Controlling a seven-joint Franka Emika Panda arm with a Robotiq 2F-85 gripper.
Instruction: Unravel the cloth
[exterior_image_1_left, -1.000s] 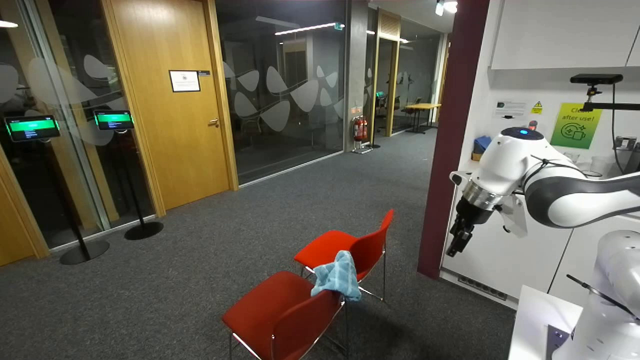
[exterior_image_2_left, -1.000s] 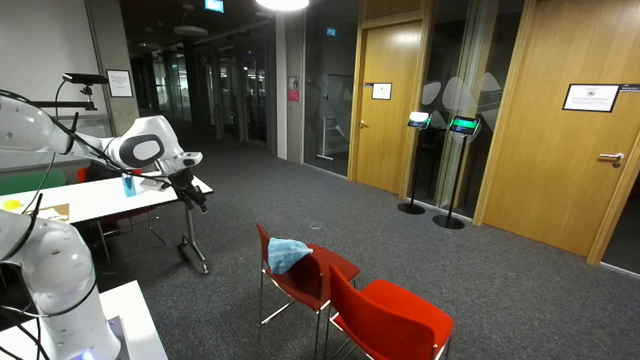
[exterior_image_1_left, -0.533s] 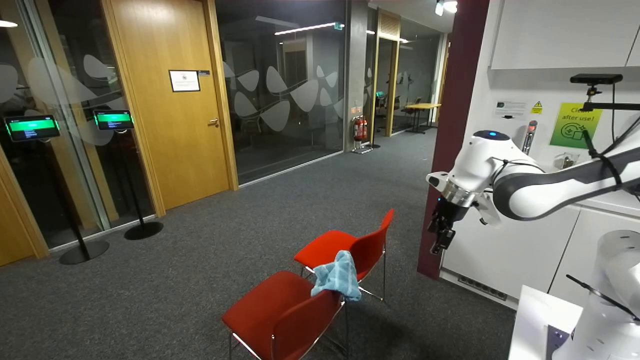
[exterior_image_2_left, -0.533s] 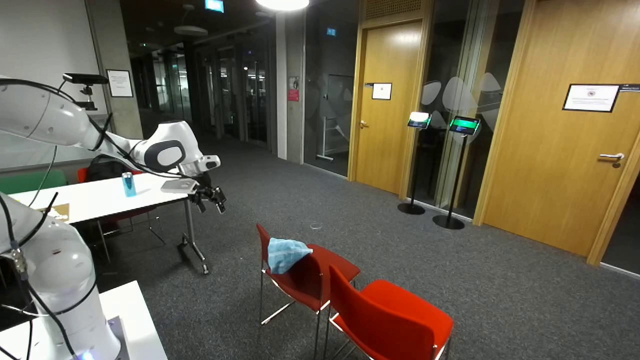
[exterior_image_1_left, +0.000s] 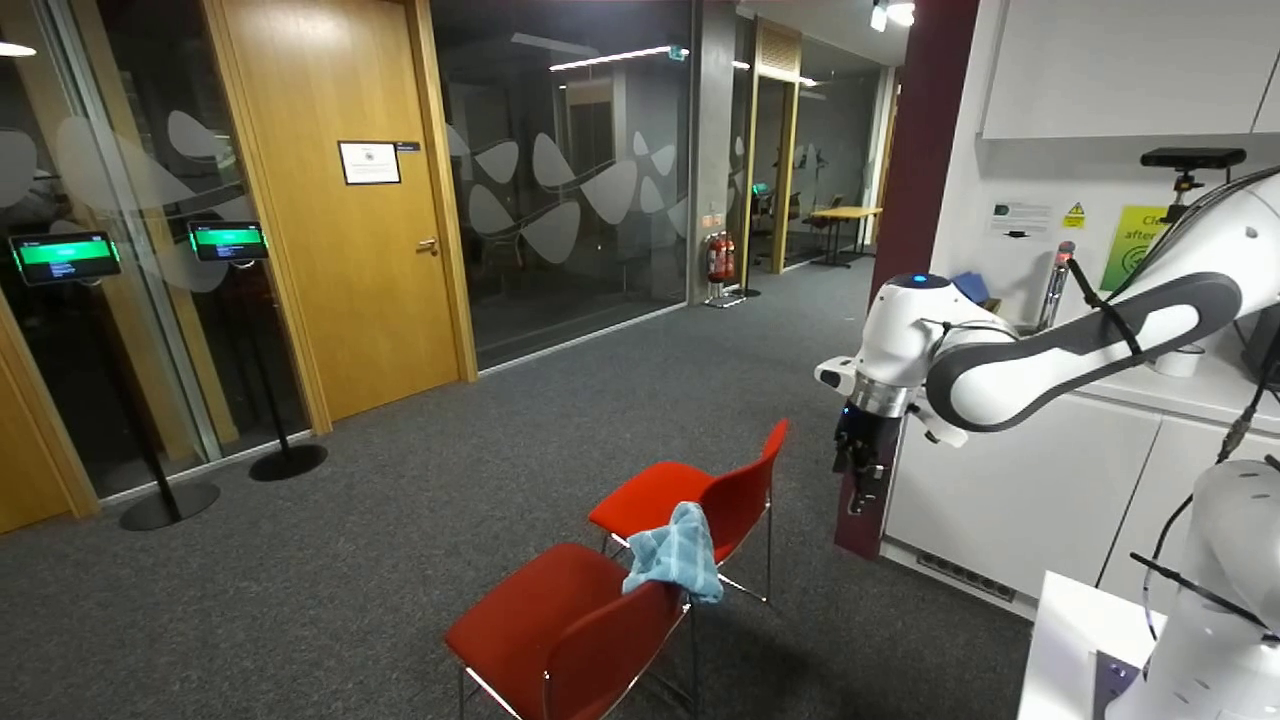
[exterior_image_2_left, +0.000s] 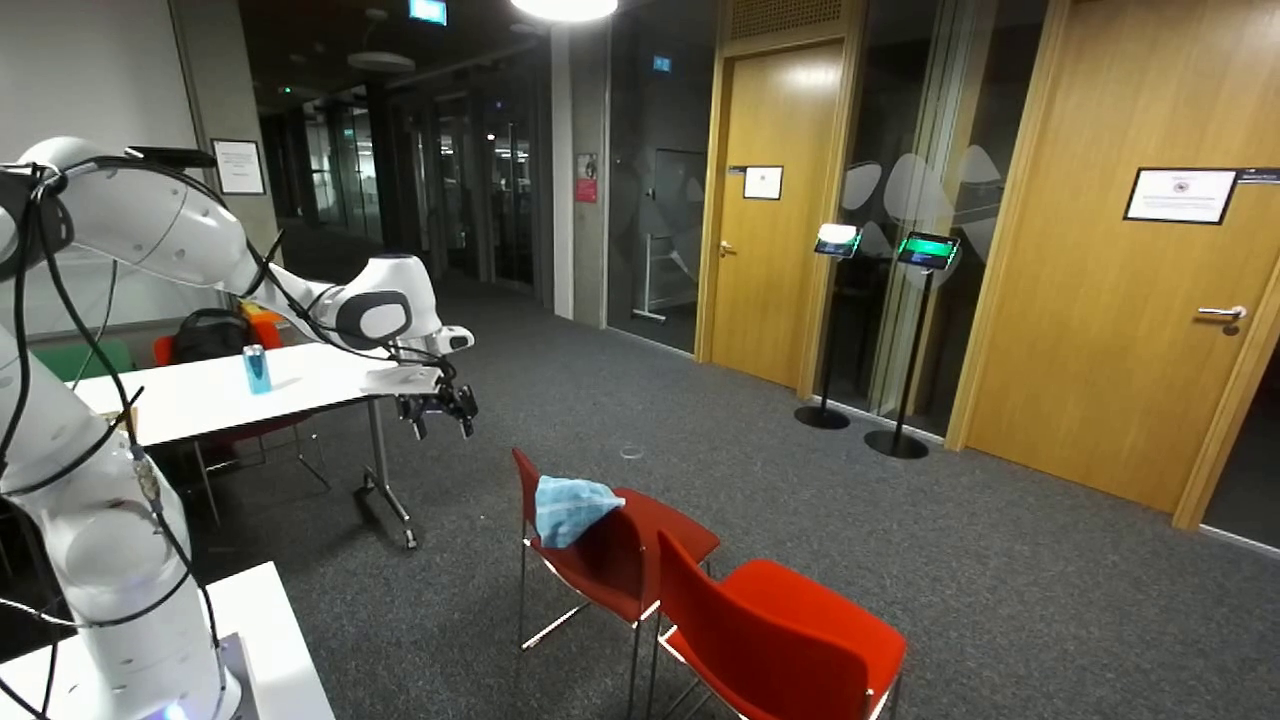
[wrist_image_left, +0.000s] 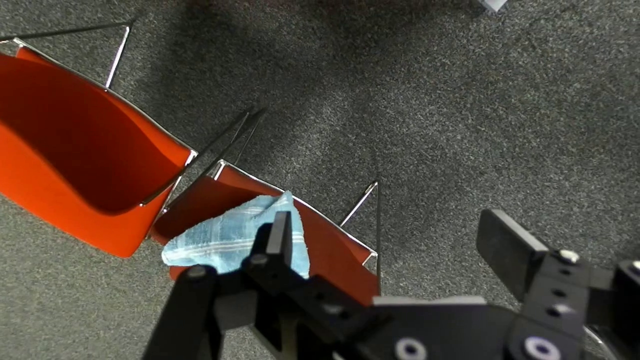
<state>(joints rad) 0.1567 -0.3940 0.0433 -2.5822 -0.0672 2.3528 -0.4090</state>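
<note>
A light blue cloth with white stripes is draped, bunched up, over the backrest of the dark red chair in both exterior views. The wrist view shows the cloth at lower left, partly hidden behind a finger. The dark red chair also shows in the wrist view. My gripper is open and empty, high above the floor and apart from the cloth, on the robot's side of the chairs. Its two fingers stand wide apart in the wrist view, with carpet and part of the chair between them.
A brighter red chair stands close beside the dark red one. A white table with a blue can stands behind the arm. White cupboards and a maroon pillar are near the arm. My base stands on a white table.
The arm has swung towards the chairs, carrying the gripper left in an exterior view and right in an exterior view. The fingers are as far apart as before. The cloth and chairs have not moved.
</note>
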